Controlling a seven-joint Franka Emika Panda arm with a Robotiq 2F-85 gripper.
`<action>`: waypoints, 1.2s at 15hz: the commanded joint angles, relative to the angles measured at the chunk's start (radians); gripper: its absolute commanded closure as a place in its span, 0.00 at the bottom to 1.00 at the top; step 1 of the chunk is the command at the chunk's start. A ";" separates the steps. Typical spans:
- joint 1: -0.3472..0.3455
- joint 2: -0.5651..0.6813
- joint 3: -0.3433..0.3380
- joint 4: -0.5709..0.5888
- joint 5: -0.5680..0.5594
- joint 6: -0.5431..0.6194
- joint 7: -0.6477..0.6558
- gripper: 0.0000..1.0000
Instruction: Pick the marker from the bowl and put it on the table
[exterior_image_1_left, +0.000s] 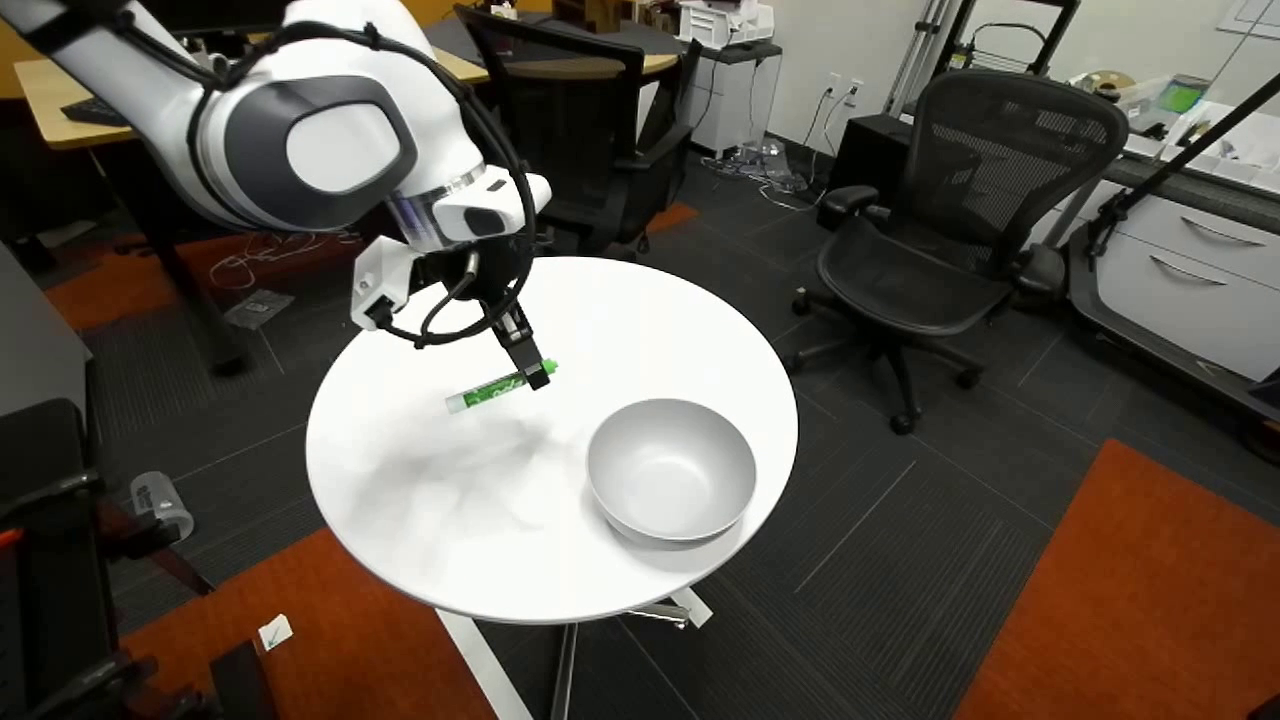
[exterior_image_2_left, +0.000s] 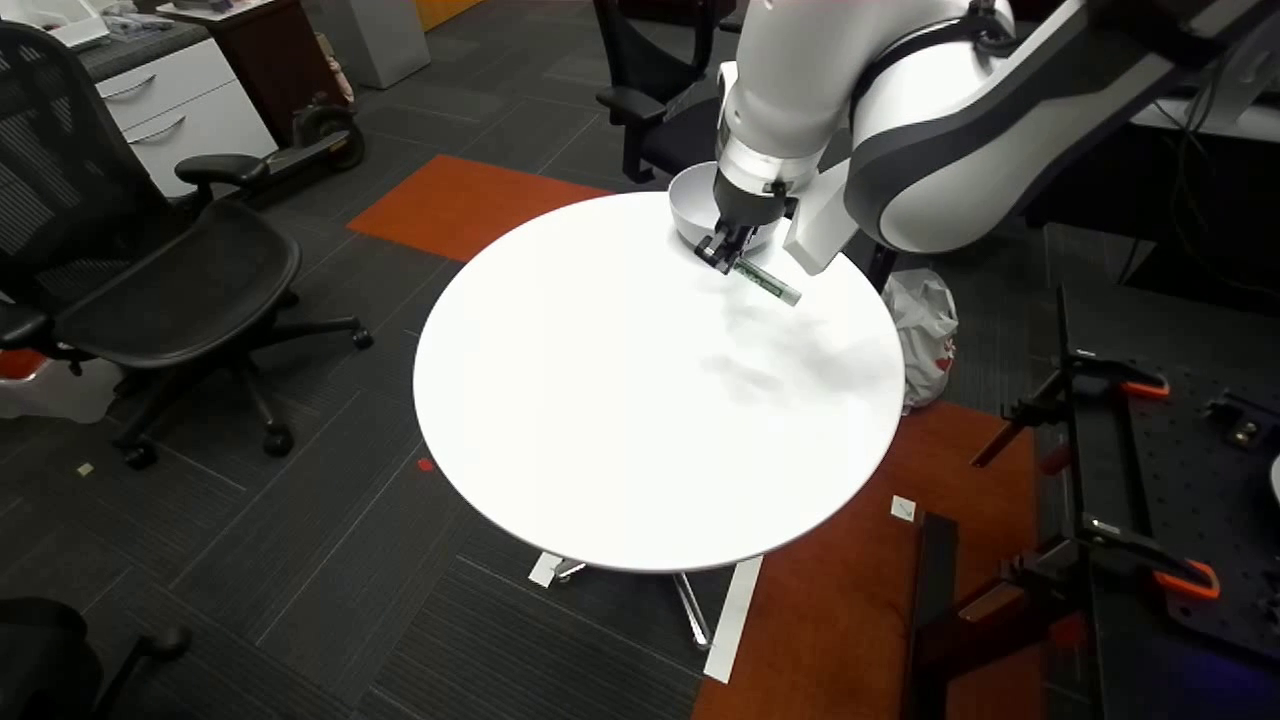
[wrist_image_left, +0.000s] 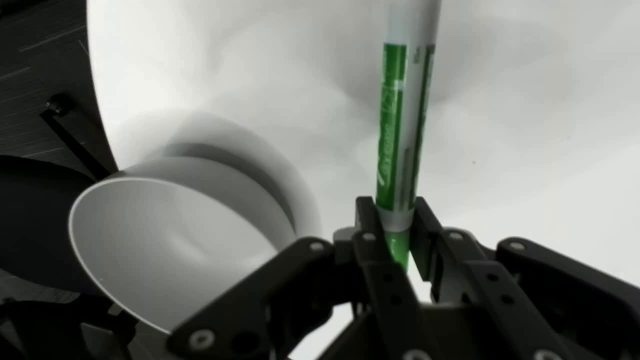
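The green marker with a whitish end shows in both exterior views (exterior_image_1_left: 488, 391) (exterior_image_2_left: 768, 282) and in the wrist view (wrist_image_left: 400, 125). My gripper (exterior_image_1_left: 538, 375) is shut on it near its green end; the fingers press on both sides in the wrist view (wrist_image_left: 392, 212). The marker is held out sideways, slightly tilted, and appears above the white round table (exterior_image_1_left: 400, 530), with shadows below. The grey bowl (exterior_image_1_left: 672, 475) stands on the table near its edge, to one side of the gripper. It looks empty. In an exterior view the arm partly hides the bowl (exterior_image_2_left: 692, 208).
Black office chairs (exterior_image_1_left: 930, 220) (exterior_image_2_left: 150, 280) stand around the table. A black workbench with orange-handled clamps (exterior_image_2_left: 1150, 480) is beside it. Wooden desks (exterior_image_1_left: 60, 100) are behind the arm. The bowl is the only other object seen on the tabletop (exterior_image_2_left: 600, 400).
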 joint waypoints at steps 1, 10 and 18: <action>-0.069 -0.051 0.088 -0.027 -0.049 -0.074 -0.114 0.95; -0.374 -0.032 0.389 -0.032 -0.044 -0.037 -0.605 0.95; -0.473 -0.011 0.461 -0.017 -0.053 -0.050 -0.783 0.48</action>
